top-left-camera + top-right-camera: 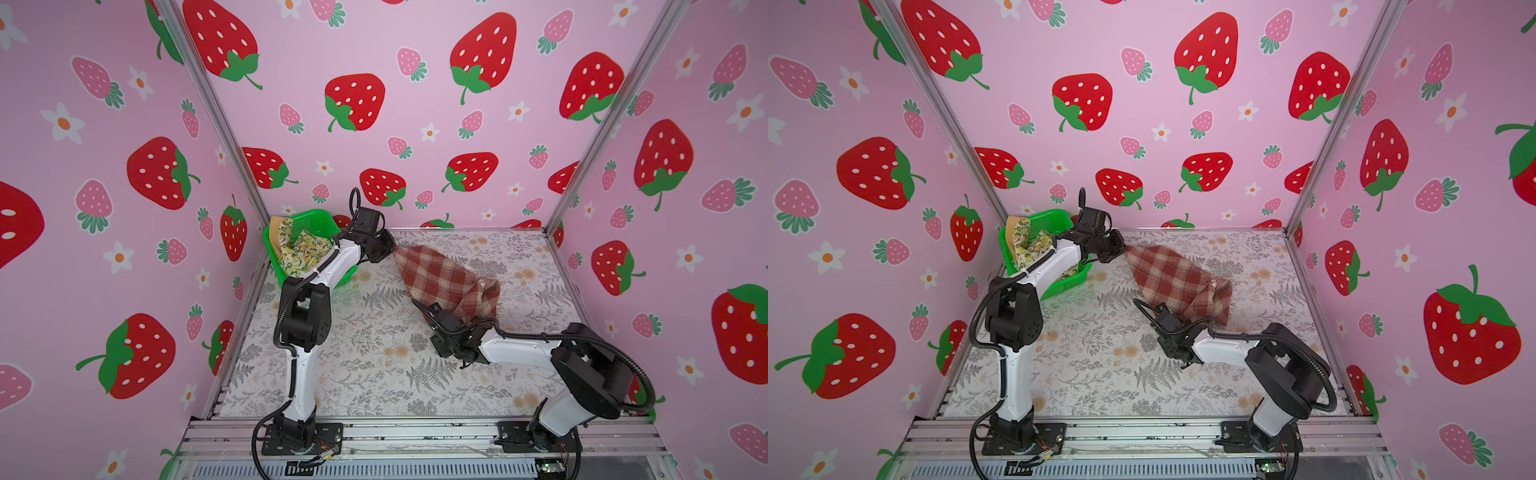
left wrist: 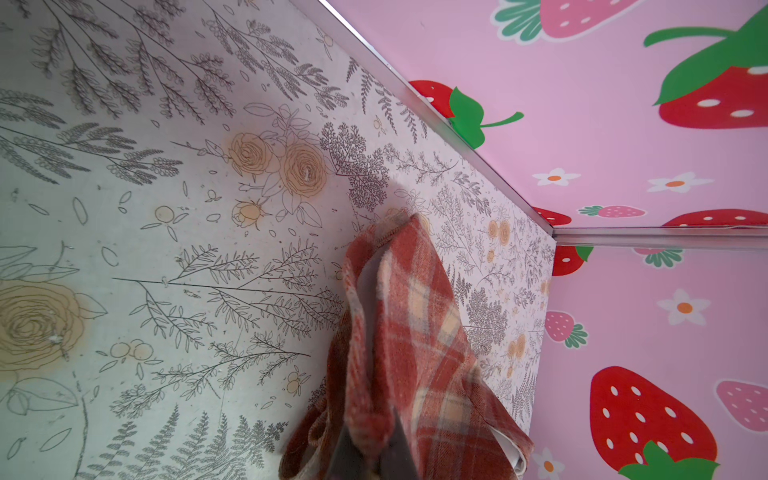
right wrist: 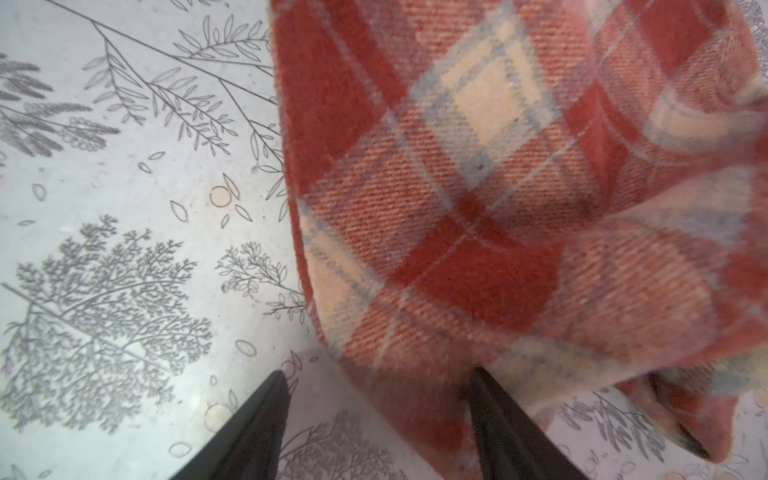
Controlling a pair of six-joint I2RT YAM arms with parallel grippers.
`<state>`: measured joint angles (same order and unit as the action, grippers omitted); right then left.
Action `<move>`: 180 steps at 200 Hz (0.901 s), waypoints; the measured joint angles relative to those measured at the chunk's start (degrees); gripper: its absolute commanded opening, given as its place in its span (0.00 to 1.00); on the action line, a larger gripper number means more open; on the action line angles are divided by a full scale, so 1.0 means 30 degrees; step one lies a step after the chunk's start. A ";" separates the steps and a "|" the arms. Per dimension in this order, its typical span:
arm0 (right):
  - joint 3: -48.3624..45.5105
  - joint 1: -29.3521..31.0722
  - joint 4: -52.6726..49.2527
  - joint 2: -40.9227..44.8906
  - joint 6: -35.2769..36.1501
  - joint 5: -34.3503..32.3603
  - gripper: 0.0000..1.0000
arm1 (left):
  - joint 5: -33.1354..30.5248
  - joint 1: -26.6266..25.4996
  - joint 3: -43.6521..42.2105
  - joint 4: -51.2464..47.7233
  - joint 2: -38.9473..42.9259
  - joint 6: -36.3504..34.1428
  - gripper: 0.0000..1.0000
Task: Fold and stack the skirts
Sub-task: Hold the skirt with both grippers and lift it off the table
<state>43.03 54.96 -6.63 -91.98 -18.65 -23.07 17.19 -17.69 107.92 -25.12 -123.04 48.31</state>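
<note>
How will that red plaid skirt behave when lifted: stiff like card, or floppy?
Probably floppy: the plaid skirt sags from the corner pinched by the left gripper down to the table. It likely bunches rather than holds shape, given its folds. The weave looks thick and fuzzy in the right wrist view, so it probably won't slip easily.

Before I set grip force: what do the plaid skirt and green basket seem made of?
Plaid skirt: probably brushed wool or flannel, matte; diagonal twill ribs and fuzzy nap show. Green basket: likely moulded plastic, slightly shiny; rigid walls with even perforations.
</note>
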 measured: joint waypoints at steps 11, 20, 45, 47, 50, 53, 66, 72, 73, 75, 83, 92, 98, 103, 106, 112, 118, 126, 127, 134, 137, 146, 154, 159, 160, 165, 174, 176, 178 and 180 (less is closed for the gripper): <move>0.0000 0.0000 -0.0029 0.0000 -0.0138 0.0051 0.70 | 0.0007 0.0124 -0.0029 0.0000 0.0000 0.0044 0.00; 0.0000 0.0000 -0.0066 0.0000 -0.0270 0.0095 0.69 | 0.0015 0.0233 -0.0051 0.0007 0.0000 0.0087 0.00; 0.0000 0.0000 -0.0087 -0.0015 -0.0444 0.0211 0.66 | 0.0007 0.0459 -0.0182 0.0007 0.0000 0.0219 0.00; 0.0000 -0.0007 -0.0087 -0.0015 -0.0452 0.0226 0.66 | 0.0007 0.0474 -0.0182 0.0007 0.0000 0.0233 0.00; 0.0000 -0.0007 -0.0087 -0.0029 -0.0517 0.0270 0.65 | 0.0007 0.0488 -0.0182 0.0000 0.0000 0.0262 0.00; 0.0000 -0.0007 -0.0087 -0.0029 -0.0510 0.0270 0.65 | 0.0007 0.0503 -0.0182 0.0000 0.0000 0.0270 0.00; 0.0000 -0.0007 -0.0087 -0.0036 -0.0641 0.0342 0.64 | 0.0015 0.0561 -0.0182 0.0007 0.0000 0.0328 0.00; 0.0000 -0.0007 -0.0087 -0.0044 -0.0707 0.0364 0.62 | 0.0022 0.0583 -0.0182 0.0007 0.0000 0.0342 0.00; 0.0000 -0.0015 -0.0087 -0.0044 -0.0721 0.0372 0.62 | 0.0022 0.0590 -0.0182 0.0007 0.0000 0.0342 0.00; 0.0000 -0.0022 -0.0087 -0.0051 -0.0750 0.0393 0.61 | 0.0029 0.0597 -0.0182 0.0007 0.0000 0.0342 0.00; 0.0000 -0.0044 -0.0087 -0.0066 -0.0787 0.0452 0.58 | 0.0087 0.0619 -0.0182 0.0007 0.0000 0.0350 0.00; 0.0000 -0.0131 -0.0073 -0.0087 -0.0794 0.0554 0.53 | 0.0146 0.0663 -0.0189 0.0007 0.0000 0.0364 0.00; 0.0000 -0.0204 -0.0051 -0.0124 -0.0860 0.0641 0.48 | 0.0153 0.0685 -0.0189 0.0015 0.0000 0.0379 0.00; 0.0007 -0.0284 0.0000 -0.0146 -0.0925 0.0772 0.45 | 0.0153 0.0707 -0.0189 0.0015 0.0000 0.0393 0.00; 0.0007 -0.0357 0.0058 -0.0175 -0.0845 0.0831 0.44 | 0.0160 0.0721 -0.0189 0.0022 0.0000 0.0401 0.00; 0.0007 -0.0495 0.0138 -0.0211 -0.0882 0.0933 0.41 | 0.0160 0.0750 -0.0197 0.0022 0.0000 0.0408 0.00; 0.0000 -0.0670 0.0240 -0.0255 -0.0911 0.1093 0.37 | 0.0160 0.0780 -0.0197 0.0022 0.0000 0.0415 0.00; -0.0007 -0.0867 0.0379 -0.0284 -0.0903 0.1297 0.33 | 0.0168 0.0816 -0.0197 0.0022 0.0000 0.0415 0.00; -0.0007 -0.0896 0.0401 -0.0284 -0.0976 0.1341 0.32 | 0.0175 0.0816 -0.0197 0.0022 0.0000 0.0415 0.00; -0.0022 -0.1049 0.0481 -0.0306 -0.1020 0.1472 0.28 | 0.0182 0.0838 -0.0197 0.0022 0.0000 0.0415 0.00; -0.0029 -0.1086 0.0510 -0.0306 -0.1020 0.1523 0.26 | 0.0204 0.0852 -0.0197 0.0022 0.0000 0.0415 0.00; -0.0080 -0.1180 0.0597 -0.0291 -0.0896 0.1668 0.20 | 0.0248 0.0874 -0.0197 0.0022 0.0000 0.0415 0.00; -0.0124 -0.1246 0.0641 -0.0255 -0.0976 0.1858 0.17 | 0.0291 0.0889 -0.0197 0.0022 0.0000 0.0415 0.00; -0.0153 -0.1253 0.0648 -0.0233 -0.0874 0.1909 0.15 | 0.0291 0.0889 -0.0197 0.0022 0.0000 0.0408 0.00; -0.0168 -0.1253 0.0648 -0.0219 -0.0867 0.1953 0.15 | 0.0291 0.0889 -0.0197 0.0022 0.0000 0.0408 0.00; -0.0189 -0.1253 0.0627 -0.0168 -0.0838 0.2033 0.14 | 0.0291 0.0889 -0.0197 0.0022 0.0000 0.0408 0.00; -0.0219 -0.1260 0.0546 -0.0015 -0.0765 0.2266 0.14 | 0.0299 0.0889 -0.0197 0.0015 0.0000 0.0408 0.00; -0.0219 -0.1268 0.0495 0.0015 -0.0787 0.2361 0.13 | 0.0299 0.0889 -0.0197 0.0015 0.0000 0.0408 0.00; -0.0219 -0.1297 0.0437 0.0080 -0.0743 0.2426 0.12 | 0.0299 0.0889 -0.0197 0.0015 0.0000 0.0408 0.00; -0.0219 -0.1304 0.0379 0.0131 -0.0743 0.2521 0.12 | 0.0299 0.0889 -0.0197 0.0015 0.0000 0.0408 0.00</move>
<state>42.37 51.05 -5.50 -91.59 -20.88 -15.51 18.09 -15.03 107.33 -25.08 -123.04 49.54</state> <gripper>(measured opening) 0.139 0.071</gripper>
